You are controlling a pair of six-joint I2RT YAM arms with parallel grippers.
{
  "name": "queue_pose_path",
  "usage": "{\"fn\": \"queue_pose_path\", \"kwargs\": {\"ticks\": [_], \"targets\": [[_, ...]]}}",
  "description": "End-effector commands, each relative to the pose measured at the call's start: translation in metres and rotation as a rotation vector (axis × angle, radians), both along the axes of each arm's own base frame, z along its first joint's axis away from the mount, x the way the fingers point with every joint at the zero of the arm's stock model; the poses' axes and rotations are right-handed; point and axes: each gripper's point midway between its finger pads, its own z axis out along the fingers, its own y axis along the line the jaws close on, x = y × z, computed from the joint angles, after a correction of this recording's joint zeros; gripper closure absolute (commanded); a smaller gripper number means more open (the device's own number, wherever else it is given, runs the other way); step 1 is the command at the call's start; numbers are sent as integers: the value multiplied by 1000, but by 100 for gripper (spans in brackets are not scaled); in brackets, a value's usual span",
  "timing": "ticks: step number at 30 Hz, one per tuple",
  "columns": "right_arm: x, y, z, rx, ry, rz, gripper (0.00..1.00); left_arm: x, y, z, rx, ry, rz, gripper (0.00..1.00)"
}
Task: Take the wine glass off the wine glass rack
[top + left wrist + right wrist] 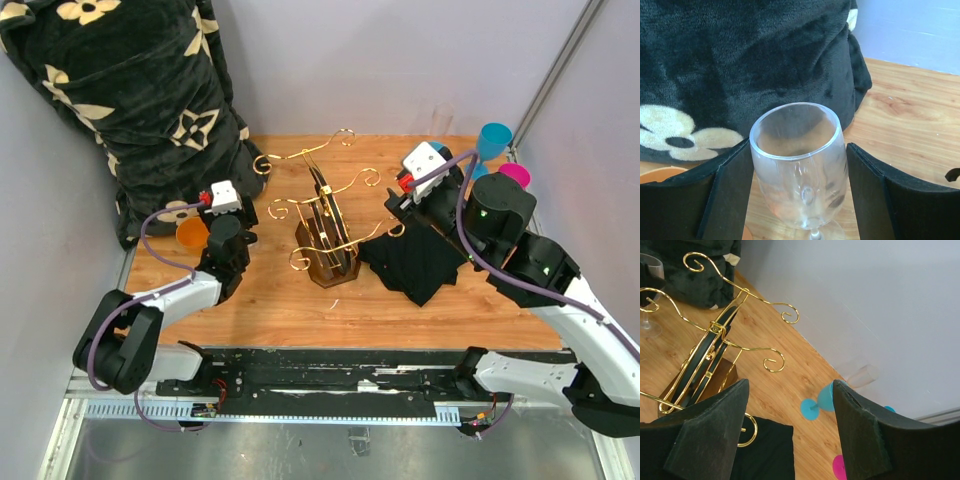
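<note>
The gold wire wine glass rack (325,225) stands on its dark wooden base at the table's middle, and no glass hangs on it; it also shows in the right wrist view (715,335). A clear wine glass (800,160) stands upright with its foot on the wood, left of the rack by the black pillow; it also shows far off in the right wrist view (649,275). My left gripper (800,175) has a finger against each side of its bowl. In the top view my left gripper (225,215) hides the glass. My right gripper (790,390) is open and empty, right of the rack (398,210).
A black flowered pillow (130,90) fills the back left. An orange glass (190,233) stands just left of my left gripper. A black cloth (420,260) lies under my right gripper. A blue glass (493,140) and a pink glass (515,175) stand at the back right.
</note>
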Motion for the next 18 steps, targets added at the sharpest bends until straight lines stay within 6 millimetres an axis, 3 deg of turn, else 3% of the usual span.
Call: {"fn": "queue_pose_path", "kwargs": {"ticks": [1, 9, 13, 18], "targets": [[-2, -4, 4, 50, 2, 4, 32, -2, 7, 24, -31, -130, 79, 80], [0, -10, -2, 76, 16, -6, 32, 3, 11, 16, 48, -124, 138, 73], [3, -10, -3, 76, 19, -13, 32, 6, 6, 13, 53, -117, 134, 62], [3, -12, -3, 81, 21, -18, 32, 6, 5, 3, 30, -109, 139, 59]]}}
